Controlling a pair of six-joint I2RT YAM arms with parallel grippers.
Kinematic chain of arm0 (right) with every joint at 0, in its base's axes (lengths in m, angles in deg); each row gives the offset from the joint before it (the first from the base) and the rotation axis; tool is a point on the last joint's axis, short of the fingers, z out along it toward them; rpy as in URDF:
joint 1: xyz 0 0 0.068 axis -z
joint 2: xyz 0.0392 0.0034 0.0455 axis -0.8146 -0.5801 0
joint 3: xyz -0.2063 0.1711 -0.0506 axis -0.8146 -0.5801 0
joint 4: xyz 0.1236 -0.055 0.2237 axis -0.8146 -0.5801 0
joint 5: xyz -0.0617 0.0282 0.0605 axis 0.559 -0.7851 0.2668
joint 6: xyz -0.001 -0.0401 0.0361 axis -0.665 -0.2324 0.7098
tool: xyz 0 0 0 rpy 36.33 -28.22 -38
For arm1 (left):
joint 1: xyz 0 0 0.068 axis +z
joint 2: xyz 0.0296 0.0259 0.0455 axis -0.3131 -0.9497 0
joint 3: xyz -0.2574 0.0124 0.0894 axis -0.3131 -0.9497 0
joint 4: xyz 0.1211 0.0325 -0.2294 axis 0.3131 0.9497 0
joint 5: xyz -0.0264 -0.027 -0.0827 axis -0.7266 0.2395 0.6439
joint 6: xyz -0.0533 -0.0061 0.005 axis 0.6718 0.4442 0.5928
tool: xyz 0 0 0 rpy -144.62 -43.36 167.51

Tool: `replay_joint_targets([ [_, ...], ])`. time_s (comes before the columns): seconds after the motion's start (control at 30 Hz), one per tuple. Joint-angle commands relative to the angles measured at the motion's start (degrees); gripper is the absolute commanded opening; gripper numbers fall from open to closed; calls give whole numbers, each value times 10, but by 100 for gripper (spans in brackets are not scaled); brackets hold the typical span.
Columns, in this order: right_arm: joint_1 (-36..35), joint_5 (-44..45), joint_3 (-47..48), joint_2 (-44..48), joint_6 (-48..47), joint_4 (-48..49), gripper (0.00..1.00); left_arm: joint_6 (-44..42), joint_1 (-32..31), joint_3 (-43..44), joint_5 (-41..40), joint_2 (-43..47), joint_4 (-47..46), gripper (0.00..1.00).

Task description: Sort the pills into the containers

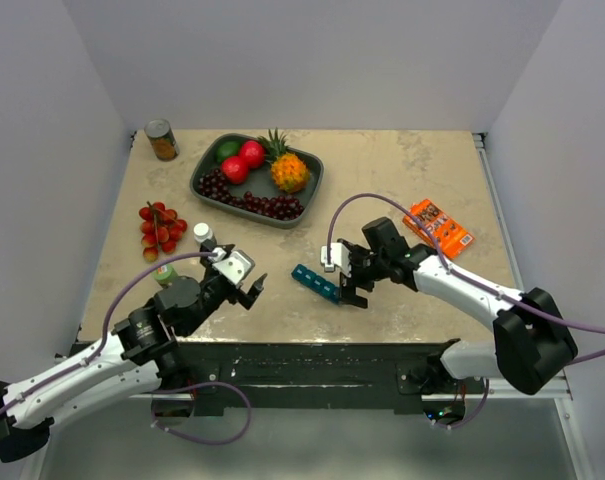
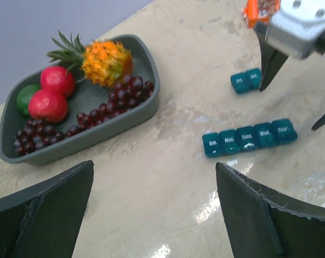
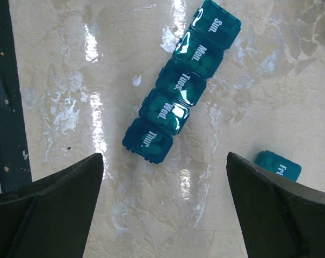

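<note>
A teal strip of five containers lies near the table's front middle, lids shut, marked Sun. to Thur. It also shows in the left wrist view and the right wrist view. Pale shapes show through some lids. A short strip of two containers, marked Fri. and Sat., lies apart from it, partly seen in the right wrist view. My right gripper hovers open just right of the long strip. My left gripper is open and empty to its left. No loose pills are visible.
A dark grey fruit tray with grapes, apples and a pineapple sits at the back. Cherry tomatoes, a small white-capped bottle and a green bottle stand at the left. A can is back left, an orange box at the right.
</note>
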Motion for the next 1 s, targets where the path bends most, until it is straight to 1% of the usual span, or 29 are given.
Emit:
replay_joint_targets([
  [0.0,-1,15,-6,-4,11,39,99,-24,4,-12,-24,12,-5,100],
  [0.2,-14,26,-1,-30,16,42,99,-28,7,-20,-12,32,-16,100],
  [0.47,-56,59,17,-78,36,55,99,-27,12,-20,4,24,-18,100],
  [0.63,-75,107,38,-120,69,72,97,-26,19,-20,12,26,-19,100],
  [0.73,-78,118,48,-134,84,78,95,-26,21,-20,25,28,-19,100],
  [0.83,-78,122,59,-153,90,75,89,-33,24,-26,56,36,-26,100],
  [0.9,-78,125,66,-168,93,73,83,-37,25,-29,76,41,-29,100],
  [0.93,-79,126,73,-175,92,66,78,-41,25,-33,81,45,-32,100],
  [0.97,-79,129,76,-183,92,62,75,-42,25,-34,86,46,-33,100],
])
